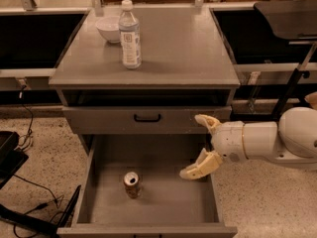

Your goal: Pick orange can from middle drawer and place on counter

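Observation:
The orange can (132, 184) stands upright on the floor of the middle drawer (163, 202), left of centre, silver top showing. The drawer is pulled wide open below the shallower drawer front with a black handle (147, 118). The counter (178, 48) is the grey top of the cabinet. My gripper (198, 147) comes in from the right on a white arm and hangs over the drawer's right part, well right of the can and above it. Its two tan fingers (200, 165) are spread apart and hold nothing.
A clear water bottle (130, 35) and a white bowl (109, 28) stand at the left of the counter. Dark shelves flank the cabinet. Black cables and a black object (10, 155) lie on the speckled floor at left.

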{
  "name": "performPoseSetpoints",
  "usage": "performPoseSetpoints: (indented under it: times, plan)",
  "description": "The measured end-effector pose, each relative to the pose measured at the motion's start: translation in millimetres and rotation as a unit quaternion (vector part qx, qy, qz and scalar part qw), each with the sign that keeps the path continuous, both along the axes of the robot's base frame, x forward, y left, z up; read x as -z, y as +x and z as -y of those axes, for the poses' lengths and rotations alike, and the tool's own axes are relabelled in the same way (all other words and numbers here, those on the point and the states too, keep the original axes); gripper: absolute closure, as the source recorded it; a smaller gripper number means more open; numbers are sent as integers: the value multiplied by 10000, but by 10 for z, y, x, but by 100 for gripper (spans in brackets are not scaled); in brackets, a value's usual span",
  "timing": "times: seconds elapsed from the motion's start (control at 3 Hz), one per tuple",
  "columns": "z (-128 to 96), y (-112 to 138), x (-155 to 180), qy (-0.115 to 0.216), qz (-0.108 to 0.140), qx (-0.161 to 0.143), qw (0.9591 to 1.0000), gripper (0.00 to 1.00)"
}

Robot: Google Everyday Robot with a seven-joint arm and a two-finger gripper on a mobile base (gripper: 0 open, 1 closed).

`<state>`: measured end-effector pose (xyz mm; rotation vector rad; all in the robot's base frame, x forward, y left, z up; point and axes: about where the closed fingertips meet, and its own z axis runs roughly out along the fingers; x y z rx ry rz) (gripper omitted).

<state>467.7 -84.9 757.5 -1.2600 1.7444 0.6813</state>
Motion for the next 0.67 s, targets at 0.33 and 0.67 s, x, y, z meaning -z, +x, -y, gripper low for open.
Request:
performPoseSetpoints:
  times: [0.33,0.67]
  plan:
    - [-13,-1,49,5,-22,-6,10000,0]
    - [-169,20,628,115,-219,-44,9997,0]
